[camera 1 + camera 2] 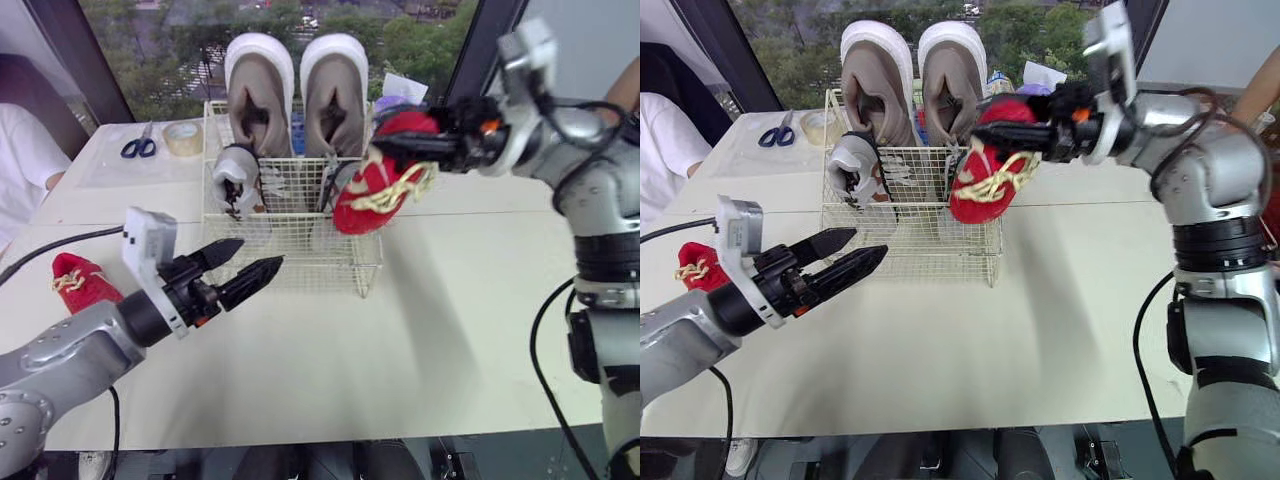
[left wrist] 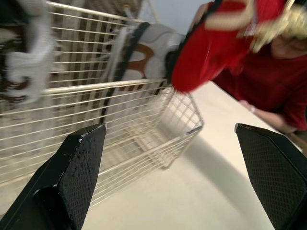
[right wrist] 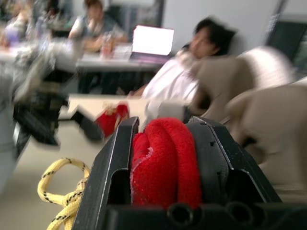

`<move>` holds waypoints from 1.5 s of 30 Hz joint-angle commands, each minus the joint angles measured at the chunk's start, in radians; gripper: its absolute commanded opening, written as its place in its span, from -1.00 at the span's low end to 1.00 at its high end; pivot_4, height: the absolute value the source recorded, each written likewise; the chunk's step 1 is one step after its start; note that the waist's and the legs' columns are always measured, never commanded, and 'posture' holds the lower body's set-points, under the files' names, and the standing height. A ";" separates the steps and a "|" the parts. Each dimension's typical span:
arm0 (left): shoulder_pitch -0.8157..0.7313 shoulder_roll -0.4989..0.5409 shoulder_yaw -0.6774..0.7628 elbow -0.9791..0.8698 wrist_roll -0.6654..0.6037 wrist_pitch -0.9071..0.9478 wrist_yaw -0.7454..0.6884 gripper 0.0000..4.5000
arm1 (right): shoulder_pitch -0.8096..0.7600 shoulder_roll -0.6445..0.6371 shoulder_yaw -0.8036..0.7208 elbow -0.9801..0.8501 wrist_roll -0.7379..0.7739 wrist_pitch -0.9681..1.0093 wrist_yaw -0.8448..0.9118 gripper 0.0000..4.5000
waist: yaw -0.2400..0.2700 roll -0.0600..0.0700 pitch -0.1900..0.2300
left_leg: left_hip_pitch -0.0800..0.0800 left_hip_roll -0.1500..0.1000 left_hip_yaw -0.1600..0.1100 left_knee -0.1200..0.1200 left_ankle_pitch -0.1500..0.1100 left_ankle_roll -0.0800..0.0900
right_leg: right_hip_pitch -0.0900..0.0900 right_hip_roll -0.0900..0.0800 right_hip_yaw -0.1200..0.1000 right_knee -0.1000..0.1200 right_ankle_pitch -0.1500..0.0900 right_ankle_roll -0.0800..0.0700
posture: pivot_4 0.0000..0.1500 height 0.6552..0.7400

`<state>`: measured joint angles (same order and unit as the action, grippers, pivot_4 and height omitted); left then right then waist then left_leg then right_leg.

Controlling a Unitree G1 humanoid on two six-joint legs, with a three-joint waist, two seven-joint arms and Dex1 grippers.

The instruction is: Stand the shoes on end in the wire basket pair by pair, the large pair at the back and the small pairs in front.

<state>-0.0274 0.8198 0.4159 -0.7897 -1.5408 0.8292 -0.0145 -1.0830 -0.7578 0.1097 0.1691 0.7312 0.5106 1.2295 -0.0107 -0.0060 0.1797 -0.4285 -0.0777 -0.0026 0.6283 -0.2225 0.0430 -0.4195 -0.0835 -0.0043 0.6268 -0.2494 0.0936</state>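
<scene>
A white wire basket point(image 1: 290, 250) stands mid-table. Two large taupe shoes point(image 1: 295, 95) stand on end at its back, and a small grey-and-white shoe point(image 1: 233, 180) stands at front left, another point(image 2: 144, 52) at front right. My right gripper point(image 1: 392, 145) is shut on the collar of a red shoe with yellow laces point(image 1: 375, 185), which hangs over the basket's right front corner. My left gripper point(image 1: 250, 265) is open and empty, pointing at the basket's front from the left. A second red shoe point(image 1: 82, 280) lies on the table at far left.
Blue-handled scissors point(image 1: 139, 146) and a roll of tape point(image 1: 182, 138) lie on the far-left table to the left of the basket's back part. A person in white point(image 1: 22, 165) sits at the left edge. A black cable point(image 1: 50, 245) crosses the table near the left red shoe.
</scene>
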 commanded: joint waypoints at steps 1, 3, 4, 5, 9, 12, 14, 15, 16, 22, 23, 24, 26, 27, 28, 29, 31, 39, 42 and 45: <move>0.043 0.033 0.038 -0.034 0.029 -0.028 -0.035 0.96 | -0.013 0.019 0.029 0.005 -0.121 -0.113 0.074 -0.40 | 0.001 0.000 0.000 | -0.001 0.000 0.000 0.000 0.000 0.000 | -0.001 0.000 0.000 0.000 0.000 0.000 | 1.00 0.90; 0.043 0.036 0.026 -0.031 0.044 -0.046 -0.037 0.96 | 0.003 0.038 0.046 0.015 -0.157 -0.135 0.104 -0.40 | 0.002 0.000 0.000 | -0.001 0.000 0.000 0.000 0.000 0.000 | -0.001 0.000 0.000 -0.001 0.000 0.000 | 1.00 0.90; 0.037 0.036 0.016 -0.028 0.051 -0.052 -0.035 0.96 | 0.014 0.048 0.054 0.018 -0.173 -0.145 0.116 -0.40 | 0.003 0.000 0.000 | 0.000 0.000 0.000 0.000 0.000 0.000 | -0.001 0.000 0.000 0.000 0.000 0.000 | 1.00 0.90; 0.029 0.036 0.006 -0.025 0.058 -0.057 -0.034 0.96 | 0.027 0.059 0.064 0.021 -0.192 -0.161 0.125 -0.40 | 0.003 0.000 0.000 | 0.000 0.000 0.000 0.000 0.000 0.000 | -0.001 0.000 0.000 0.000 0.000 -0.001 | 1.00 0.90; -0.002 0.043 -0.011 -0.005 0.061 -0.067 -0.033 0.96 | 0.053 0.090 0.074 0.052 -0.238 -0.189 0.153 -0.40 | 0.006 -0.001 0.000 | 0.000 0.000 0.000 0.000 0.000 0.000 | -0.001 0.000 0.000 0.000 0.001 -0.001 | 1.00 0.90; -0.016 0.054 0.001 0.015 0.049 -0.068 -0.040 1.00 | 0.057 0.103 0.073 0.083 -0.270 -0.212 0.167 0.20 | 0.006 0.000 0.000 | 0.000 0.000 0.000 0.000 0.000 0.000 | -0.002 0.000 0.000 0.000 0.001 -0.001 | 1.00 0.90; -0.022 0.061 0.023 0.036 0.045 -0.073 -0.036 1.00 | 0.053 0.098 0.067 0.094 -0.282 -0.211 0.182 0.71 | 0.002 0.000 0.000 | 0.000 0.000 0.000 0.000 0.000 -0.001 | -0.002 0.000 0.000 0.000 0.001 -0.001 | 1.00 0.90; -0.022 0.066 0.040 0.049 0.042 -0.077 -0.034 1.00 | 0.051 0.095 0.060 0.095 -0.284 -0.209 0.185 0.91 | 0.001 0.000 0.000 | 0.000 0.000 0.000 0.000 0.000 -0.001 | -0.002 0.000 0.000 0.000 0.001 -0.001 | 1.00 0.90; -0.024 0.070 0.053 0.059 0.040 -0.080 -0.030 1.00 | 0.049 0.092 0.054 0.095 -0.285 -0.205 0.189 0.98 | 0.000 0.000 0.000 | 0.000 0.000 0.000 0.000 0.000 -0.001 | -0.002 0.000 0.000 0.000 0.001 -0.001 | 1.00 0.90; -0.036 0.170 0.214 0.171 0.043 -0.057 0.072 1.00 | -0.001 0.049 -0.033 0.025 -0.190 -0.043 0.197 0.98 | 0.000 0.000 0.000 | 0.000 0.000 0.000 -0.001 0.000 -0.001 | -0.004 0.000 0.000 0.002 0.001 -0.001 | 1.00 0.90; -0.039 0.187 0.238 0.193 0.042 -0.052 0.095 1.00 | -0.016 0.039 -0.053 0.011 -0.161 0.000 0.199 0.98 | 0.000 0.000 0.000 | 0.000 0.000 0.000 -0.001 0.000 -0.001 | -0.004 0.000 0.000 0.002 0.001 -0.001 | 1.00 0.90; -0.044 0.202 0.271 0.216 0.031 -0.050 0.101 1.00 | -0.037 0.032 -0.079 -0.003 -0.124 0.051 0.199 0.98 | 0.000 0.000 0.000 | 0.000 0.000 0.000 -0.001 0.000 -0.001 | -0.004 0.000 0.000 0.002 0.001 -0.001 | 1.00 0.90; -0.054 0.222 0.322 0.257 0.013 -0.050 0.119 1.00 | -0.076 0.016 -0.119 -0.025 -0.059 0.145 0.202 0.98 | 0.000 0.000 0.000 | 0.000 0.000 0.000 -0.002 0.000 -0.001 | -0.005 0.000 0.000 0.002 0.001 -0.001 | 1.00 0.90; -0.061 0.231 0.343 0.282 0.015 -0.050 0.141 1.00 | -0.097 0.004 -0.134 -0.034 -0.026 0.197 0.210 0.98 | 0.000 0.000 0.000 | 0.000 0.000 0.000 -0.002 0.000 -0.001 | -0.005 0.000 0.000 0.002 0.001 -0.001 | 1.00 0.90; -0.062 0.250 0.352 0.320 0.019 -0.031 0.188 1.00 | -0.112 -0.019 -0.139 -0.050 0.004 0.254 0.231 0.98 | 0.000 0.000 0.000 | 0.000 0.000 0.000 -0.003 0.000 -0.001 | -0.005 0.000 0.000 0.001 0.001 -0.001 | 1.00 0.90; -0.066 0.266 0.346 0.371 0.037 -0.006 0.259 1.00 | -0.125 -0.049 -0.138 -0.070 0.033 0.307 0.263 0.98 | 0.001 0.000 0.000 | 0.000 0.000 0.000 -0.003 0.000 -0.001 | -0.005 0.000 0.000 0.001 0.001 -0.001 | 1.00 0.90; -0.077 0.286 0.307 0.491 0.064 0.050 0.433 1.00 | -0.134 -0.107 -0.111 -0.114 0.046 0.352 0.324 0.98 | 0.003 0.000 0.000 | 0.000 0.000 0.000 -0.004 0.000 -0.001 | -0.005 0.000 0.000 0.001 0.001 -0.001 | 1.00 0.90; -0.308 0.245 0.150 0.768 -0.088 0.155 0.903 1.00 | -0.101 -0.290 0.064 -0.218 0.067 0.226 0.385 0.98 | 0.002 -0.004 0.001 | 0.000 0.000 0.000 -0.006 0.000 -0.001 | -0.006 0.000 0.000 0.001 0.001 0.000 | 1.00 0.90; -0.408 0.223 0.099 0.861 -0.105 0.184 0.951 1.00 | -0.094 -0.303 0.076 -0.215 0.075 0.206 0.385 0.98 | 0.003 -0.005 0.001 | -0.001 0.000 0.001 -0.005 0.000 -0.001 | -0.006 -0.001 0.000 0.000 0.002 0.001 | 1.00 0.90; -0.476 0.206 0.069 0.957 -0.079 0.218 0.955 1.00 | -0.078 -0.309 0.054 -0.234 0.088 0.225 0.385 0.98 | 0.003 -0.005 0.001 | -0.001 0.000 0.001 -0.006 0.000 -0.002 | -0.006 -0.001 0.000 0.001 0.003 0.003 | 1.00 0.90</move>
<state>-0.4775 1.0251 0.4903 0.1270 -1.6279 1.0274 0.9317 -1.1571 -1.0462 0.2043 -0.0390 0.7922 0.7324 1.6103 -0.0081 -0.0115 0.1804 -0.4296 -0.0781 -0.0015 0.6223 -0.2224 0.0413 -0.4250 -0.0846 -0.0041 0.6279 -0.2463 0.0972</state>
